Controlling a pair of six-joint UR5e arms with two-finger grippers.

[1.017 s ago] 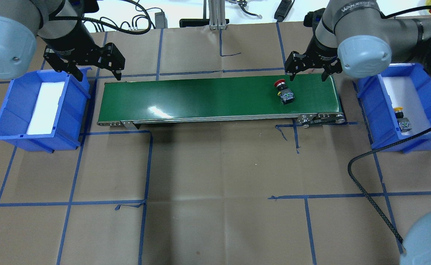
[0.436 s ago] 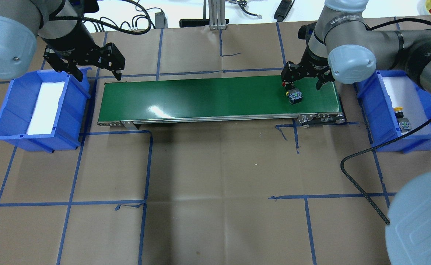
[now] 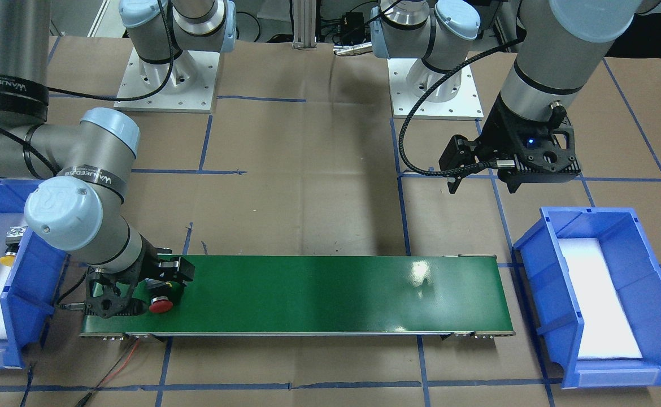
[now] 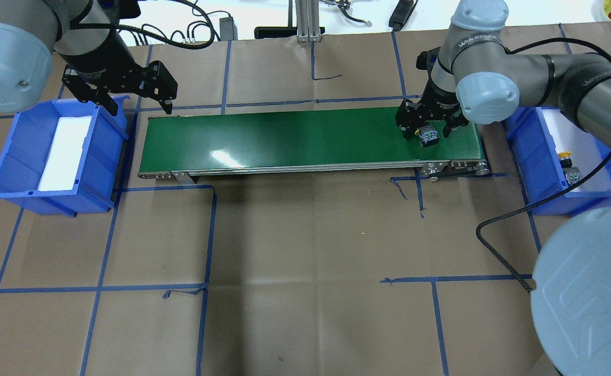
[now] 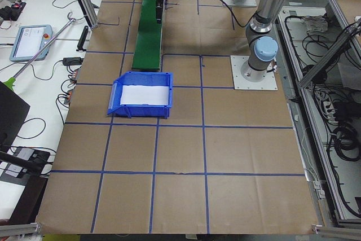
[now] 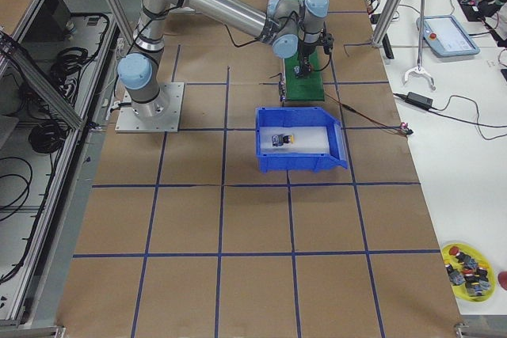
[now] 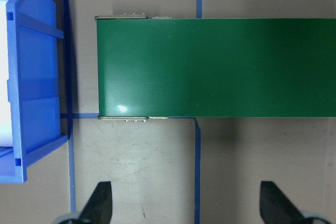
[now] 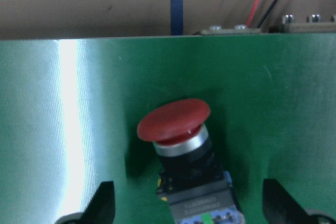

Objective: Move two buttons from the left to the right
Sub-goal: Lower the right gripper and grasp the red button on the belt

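The red button (image 8: 175, 125) lies on its side at the right end of the green conveyor belt (image 4: 295, 136), its grey block (image 4: 429, 137) facing the near edge. My right gripper (image 4: 426, 130) is low over it and open, one finger on each side of the button with gaps showing in the right wrist view. The yellow button (image 4: 566, 166) rests in the blue bin on the right (image 4: 519, 151), also seen as a yellow button (image 3: 9, 249) in the front-facing view. My left gripper (image 4: 139, 104) hangs open and empty above the belt's left end.
A blue bin (image 4: 2, 156) with a white liner stands left of the belt, holding nothing. A black cable (image 4: 498, 245) loops over the brown paper near the right arm. Blue tape lines cross the table.
The red button has ridden further right along the belt. My right gripper has moved down until its fingers straddle the button. The left arm has not moved.
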